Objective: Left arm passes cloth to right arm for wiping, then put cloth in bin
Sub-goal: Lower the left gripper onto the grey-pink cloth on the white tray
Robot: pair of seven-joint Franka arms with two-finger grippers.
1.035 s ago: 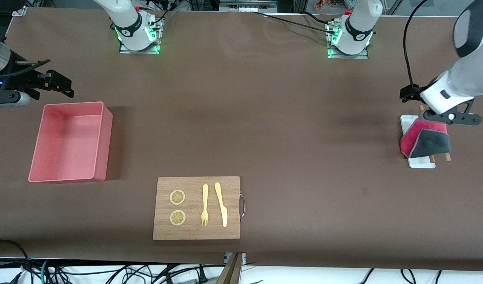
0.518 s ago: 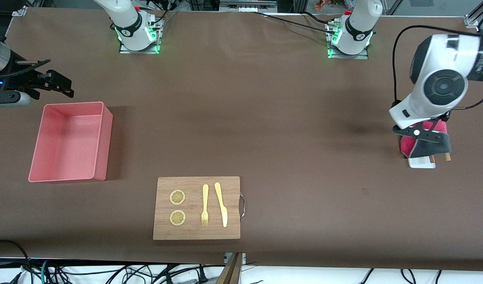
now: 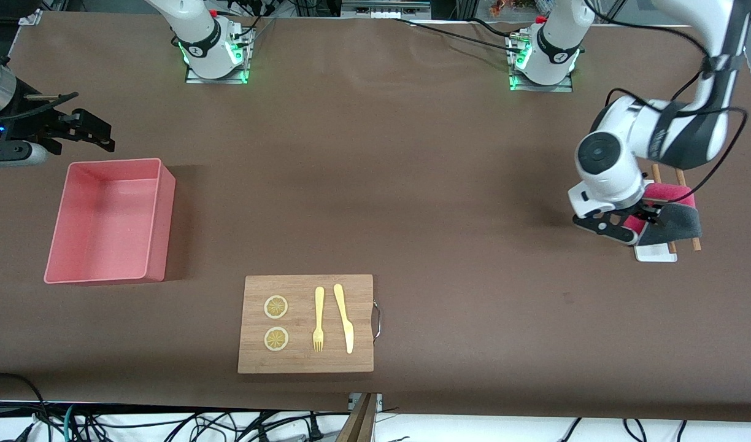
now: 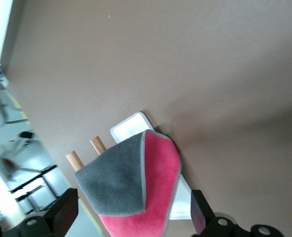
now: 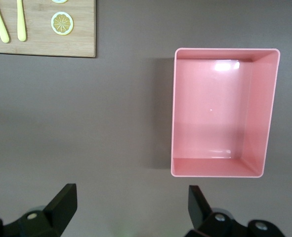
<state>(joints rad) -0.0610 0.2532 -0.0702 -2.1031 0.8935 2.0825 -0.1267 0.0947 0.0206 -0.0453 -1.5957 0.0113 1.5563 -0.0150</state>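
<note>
Since a second ago the left arm has swung in over its end of the bench, and its wrist has turned and dropped, so the left tool now sits low over the cloth, where before it hung higher, above the tray's farther end. Nothing else has shifted: the cloth lies where it lay, draped on two wooden sticks across the white tray.

From the front, the left arm's wrist covers much of the cloth, leaving only a crimson strip and a dark grey flap. The left wrist view shows most of it: the cloth folded with a grey face over a crimson one, a light hem along the fold, the stick ends poking out beside it and a corner of the tray beneath. That view also shows the tool's two fingers spread wide, one to each side of the cloth and clear of it.

The right tool waits at the right arm's end of the bench, by the bin. Its wrist view looks straight down into the bin, with its fingers wide apart and holding nothing. A wooden board nearer the front camera carries a fork, a knife and two lemon slices.
</note>
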